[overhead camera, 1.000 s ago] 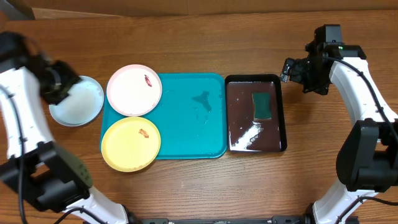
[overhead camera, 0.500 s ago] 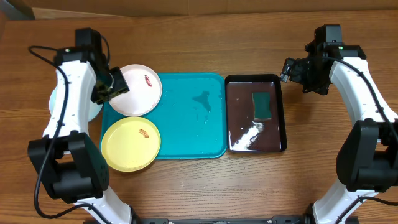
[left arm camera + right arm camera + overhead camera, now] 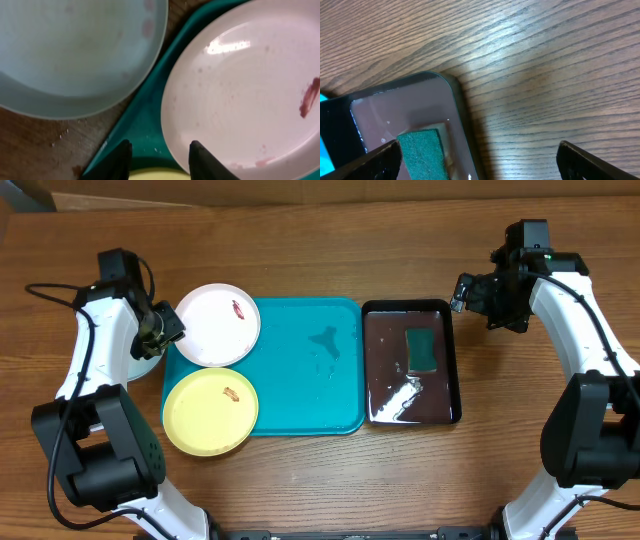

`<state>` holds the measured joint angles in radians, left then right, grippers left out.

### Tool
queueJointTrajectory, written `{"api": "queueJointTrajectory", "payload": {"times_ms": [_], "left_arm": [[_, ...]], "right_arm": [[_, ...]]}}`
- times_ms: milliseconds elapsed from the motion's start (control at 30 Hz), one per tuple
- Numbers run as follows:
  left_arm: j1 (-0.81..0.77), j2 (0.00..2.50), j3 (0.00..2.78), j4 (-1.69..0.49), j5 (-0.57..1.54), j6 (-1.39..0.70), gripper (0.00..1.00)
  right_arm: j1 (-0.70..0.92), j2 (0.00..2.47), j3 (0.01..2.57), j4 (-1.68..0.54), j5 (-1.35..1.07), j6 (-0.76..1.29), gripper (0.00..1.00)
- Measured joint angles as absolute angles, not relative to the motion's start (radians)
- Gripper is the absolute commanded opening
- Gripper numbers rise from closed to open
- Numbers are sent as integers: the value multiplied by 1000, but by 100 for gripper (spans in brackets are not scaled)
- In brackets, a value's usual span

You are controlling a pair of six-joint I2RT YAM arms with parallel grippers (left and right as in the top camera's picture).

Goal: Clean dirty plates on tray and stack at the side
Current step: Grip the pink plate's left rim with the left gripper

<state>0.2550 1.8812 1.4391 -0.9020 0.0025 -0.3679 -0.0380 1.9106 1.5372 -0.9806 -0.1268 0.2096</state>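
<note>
The white plate (image 3: 215, 325) and the yellow-green plate (image 3: 210, 412) lie on the left end of the turquoise tray (image 3: 305, 375), each with a reddish smear. The pale mint plate (image 3: 75, 50) lies on the table left of the tray, mostly hidden under my left arm in the overhead view. My left gripper (image 3: 163, 330) is open and empty, low over the tray corner (image 3: 145, 115) between the mint plate and the white plate (image 3: 245, 85). My right gripper (image 3: 470, 292) is wide open and empty, above the table by the black tray's far right corner.
A black glossy tray (image 3: 455, 360) with water and a green sponge (image 3: 421, 348) stands right of the turquoise tray; the sponge also shows in the right wrist view (image 3: 422, 152). Bare wood table lies all around.
My left arm has swung in from the far left over the mint plate to the white plate's left edge, then eased back slightly. The right arm has not moved.
</note>
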Motion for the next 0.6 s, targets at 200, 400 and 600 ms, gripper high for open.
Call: {"api": "queueJointTrajectory", "payload": {"times_ms": [200, 400, 600], "left_arm": [[255, 1881, 1371, -809, 2, -368, 36], [255, 1881, 1312, -733, 2, -368, 32], [255, 1881, 1254, -653, 7, -368, 30]], "right_arm": [[-38, 1911, 1537, -980, -127, 210, 100], [-38, 1911, 1537, -980, -127, 210, 100], [-38, 1911, 1537, -980, -127, 210, 100]]}}
